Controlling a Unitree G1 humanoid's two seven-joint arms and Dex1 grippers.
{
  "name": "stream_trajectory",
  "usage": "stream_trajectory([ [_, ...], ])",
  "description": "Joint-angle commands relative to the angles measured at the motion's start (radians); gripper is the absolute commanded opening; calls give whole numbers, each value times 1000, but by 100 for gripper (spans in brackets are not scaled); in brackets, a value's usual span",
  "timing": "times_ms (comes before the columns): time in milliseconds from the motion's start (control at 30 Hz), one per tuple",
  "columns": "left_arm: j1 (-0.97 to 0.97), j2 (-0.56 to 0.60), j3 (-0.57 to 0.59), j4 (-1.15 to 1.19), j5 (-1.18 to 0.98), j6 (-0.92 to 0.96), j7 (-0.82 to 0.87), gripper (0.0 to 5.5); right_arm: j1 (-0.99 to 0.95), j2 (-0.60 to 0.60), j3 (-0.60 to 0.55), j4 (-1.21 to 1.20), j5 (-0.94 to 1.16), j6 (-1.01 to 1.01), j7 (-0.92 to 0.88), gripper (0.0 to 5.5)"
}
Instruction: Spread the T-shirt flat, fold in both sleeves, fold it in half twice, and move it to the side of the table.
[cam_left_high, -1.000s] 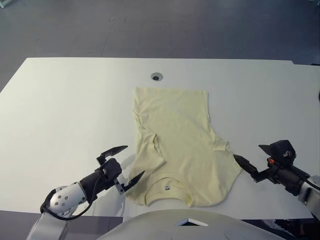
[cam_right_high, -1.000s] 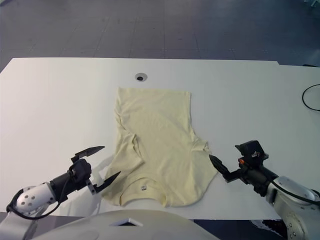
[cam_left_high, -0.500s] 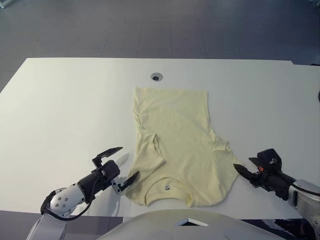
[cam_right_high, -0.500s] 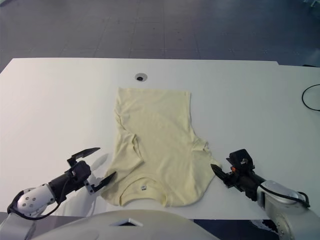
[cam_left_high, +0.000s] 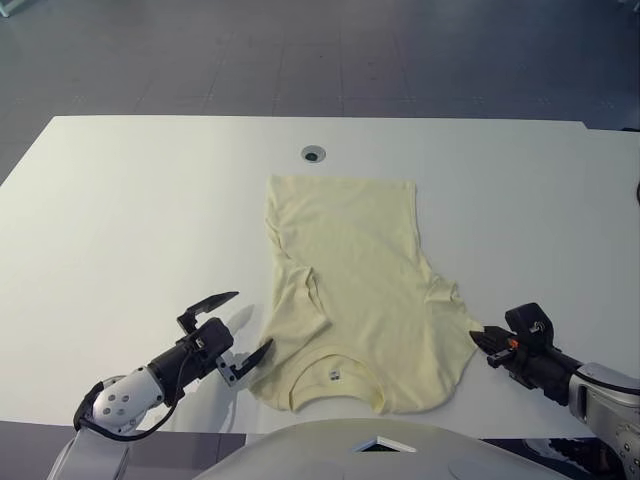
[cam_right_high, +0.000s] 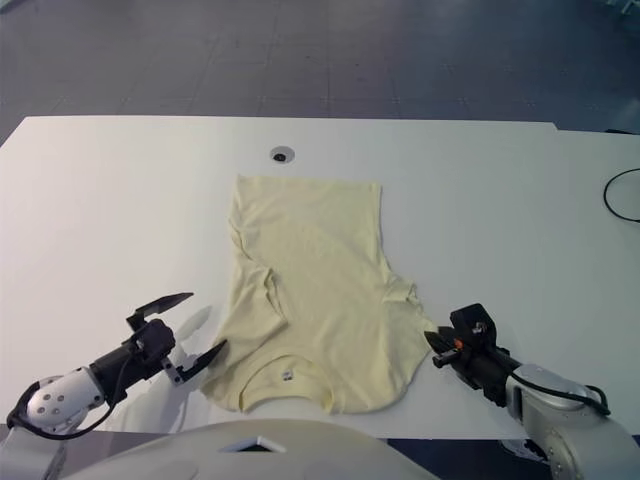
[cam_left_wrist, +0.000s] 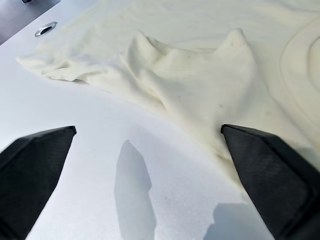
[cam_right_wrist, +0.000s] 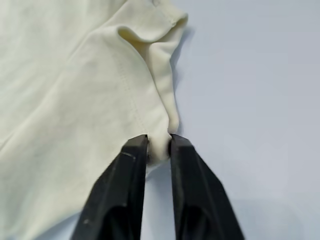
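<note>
The T-shirt (cam_left_high: 355, 290) was pale yellow and lay near the middle of the white table (cam_left_high: 130, 200). Its collar was toward the robot and its straight hem lay at the far end, just short of a small round hole (cam_left_high: 314, 153) in the tabletop. It looked narrow on one side: only the left sleeve seemed turned in over the body. The left one lay as a loose flap with a raised crease, and the right one still lay out to the side, with a small wrinkle near the underarm. The rest of the cloth was fairly smooth, with a little label showing inside the neck opening.

The left gripper (cam_left_high: 245, 322) was low over the table beside the shirt's left shoulder, its jaws spread wide and holding nothing. One dark fingertip was just beside the shirt's edge; whether it touched the cloth could not be told.

The right gripper (cam_left_high: 475, 336) was at the shirt's right edge, at the outer end of the right sleeve. Its fingers (cam_right_wrist: 130, 170) were nearly together, pinching a small fold of the yellow fabric between their tips — the cloth puckered up from that pinch toward the wrinkle.
</note>
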Motion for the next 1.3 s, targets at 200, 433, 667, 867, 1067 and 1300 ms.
stream_trajectory([
  [200, -8, 10, 4, 27, 16, -11, -2, 540, -48, 48, -25, -59, 55, 11, -18, 3],
  [433, -14, 7, 1, 29, 10, -8, -4, 540, -96, 78, -33, -175, 215, 91, -25, 3],
  [667, -25, 5, -8, 33, 11, -6, -6, 540, -170, 89, 21, -197, 331, 149, -68, 3],
  [867, -32, 4, -14, 38, 12, -7, -6, 540, -257, 108, 179, -179, 336, 165, -131, 3],
  [1067, -36, 5, -18, 39, 11, -6, -9, 540, -293, 108, 307, -132, 273, 139, -183, 3],
  [1300, -28, 8, -13, 36, 9, -7, -13, 540, -279, 58, 255, -206, 290, 79, -147, 124],
])
